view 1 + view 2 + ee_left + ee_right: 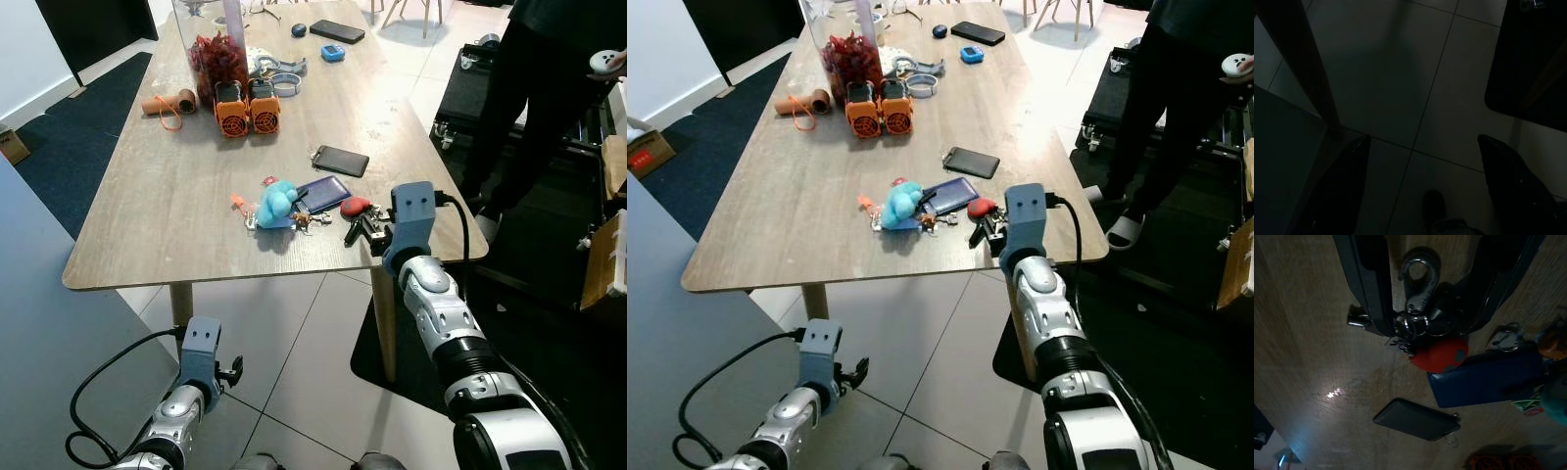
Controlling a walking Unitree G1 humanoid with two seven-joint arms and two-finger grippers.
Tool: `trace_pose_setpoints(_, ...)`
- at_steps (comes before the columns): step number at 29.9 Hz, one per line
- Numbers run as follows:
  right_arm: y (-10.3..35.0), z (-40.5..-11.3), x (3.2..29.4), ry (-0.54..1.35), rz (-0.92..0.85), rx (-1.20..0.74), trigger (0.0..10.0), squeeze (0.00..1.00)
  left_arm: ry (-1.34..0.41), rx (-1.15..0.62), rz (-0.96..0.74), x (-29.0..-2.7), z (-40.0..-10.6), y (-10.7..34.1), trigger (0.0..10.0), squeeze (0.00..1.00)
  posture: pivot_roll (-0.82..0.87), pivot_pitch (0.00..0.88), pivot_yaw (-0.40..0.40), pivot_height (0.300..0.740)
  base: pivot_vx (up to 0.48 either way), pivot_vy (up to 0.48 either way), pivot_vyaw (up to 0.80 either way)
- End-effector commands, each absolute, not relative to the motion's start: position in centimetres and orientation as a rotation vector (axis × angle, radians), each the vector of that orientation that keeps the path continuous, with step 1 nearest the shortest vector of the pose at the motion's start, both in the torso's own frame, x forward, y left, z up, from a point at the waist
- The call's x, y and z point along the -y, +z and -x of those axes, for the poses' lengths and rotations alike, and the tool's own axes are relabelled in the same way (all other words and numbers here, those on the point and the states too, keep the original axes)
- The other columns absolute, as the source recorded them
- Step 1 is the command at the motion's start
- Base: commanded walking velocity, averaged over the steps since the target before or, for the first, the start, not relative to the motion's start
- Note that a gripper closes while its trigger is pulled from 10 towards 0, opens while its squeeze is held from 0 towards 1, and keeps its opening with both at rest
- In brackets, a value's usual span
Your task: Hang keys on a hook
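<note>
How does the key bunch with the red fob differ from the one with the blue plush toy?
The red-fob keys lie at the table's right near edge, between the right gripper's fingers; the blue-plush keys lie further left, untouched. The red fob is small and smooth, with a metal clip; the blue plush is bulkier and fuzzy. Both rest flat on the wood, flanking the dark blue wallet.

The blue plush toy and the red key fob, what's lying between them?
In the left eye view, a dark blue wallet lies between the blue plush toy and the red key fob.
</note>
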State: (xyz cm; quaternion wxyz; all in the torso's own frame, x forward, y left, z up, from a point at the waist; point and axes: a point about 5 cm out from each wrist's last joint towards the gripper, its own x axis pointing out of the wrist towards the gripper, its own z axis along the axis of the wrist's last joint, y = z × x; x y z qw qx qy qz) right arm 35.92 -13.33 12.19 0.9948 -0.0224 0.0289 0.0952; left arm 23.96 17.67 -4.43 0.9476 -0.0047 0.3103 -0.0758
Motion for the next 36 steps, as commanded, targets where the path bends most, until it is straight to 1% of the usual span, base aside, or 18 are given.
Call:
trace_pose_setpoints(1, 11.0, -35.4, 13.1, 0.207, 0.053, -0.087, 10.0, 0.00, -0.148, -0.657, 0.003, -18.0, -23.3, -4.9, 10.0, 0.00, 0.02, 0.121, 0.016, 0.740, 0.000, 0.000, 0.00)
trace_pose_setpoints(12, 9.4, -34.6, 13.1, 0.215, 0.048, -0.135, 10.0, 0.00, -0.151, -0.655, 0.000, -18.0, -23.3, -4.9, 10.0, 0.00, 0.02, 0.123, 0.018, 0.740, 0.000, 0.000, 0.00)
trace_pose_setpoints(14, 9.0, -34.3, 13.2, 0.203, -0.014, -0.153, 10.0, 0.00, -0.150, -0.654, 0.000, -18.0, -23.3, -4.8, 10.0, 0.00, 0.02, 0.121, 0.016, 0.740, 0.000, 0.000, 0.00)
trace_pose_setpoints(19, 8.7, -34.1, 13.4, 0.183, -0.057, -0.162, 10.0, 0.00, -0.148, -0.654, -0.001, -18.1, -23.3, -4.8, 10.0, 0.00, 0.02, 0.119, 0.016, 0.740, 0.000, 0.000, 0.00)
trace_pose_setpoints(21, 9.0, -34.0, 14.0, 0.147, -0.096, -0.136, 10.0, 0.00, -0.149, -0.653, -0.001, -18.1, -23.3, -4.8, 10.0, 0.00, 0.02, 0.118, 0.016, 0.740, 0.000, 0.000, 0.00)
trace_pose_setpoints(27, 9.6, -33.9, 14.4, 0.134, -0.124, -0.093, 10.0, 0.00, -0.150, -0.654, -0.003, -18.2, -23.4, -4.8, 10.0, 0.00, 0.02, 0.112, 0.017, 0.740, 0.000, 0.000, 0.00)
trace_pose_setpoints(36, 8.4, -33.5, 14.9, 0.116, -0.148, -0.162, 10.0, 0.00, -0.159, -0.656, -0.010, -18.1, -23.4, -4.8, 10.0, 0.00, 0.02, 0.101, 0.022, 0.740, 0.000, 0.000, 0.00)
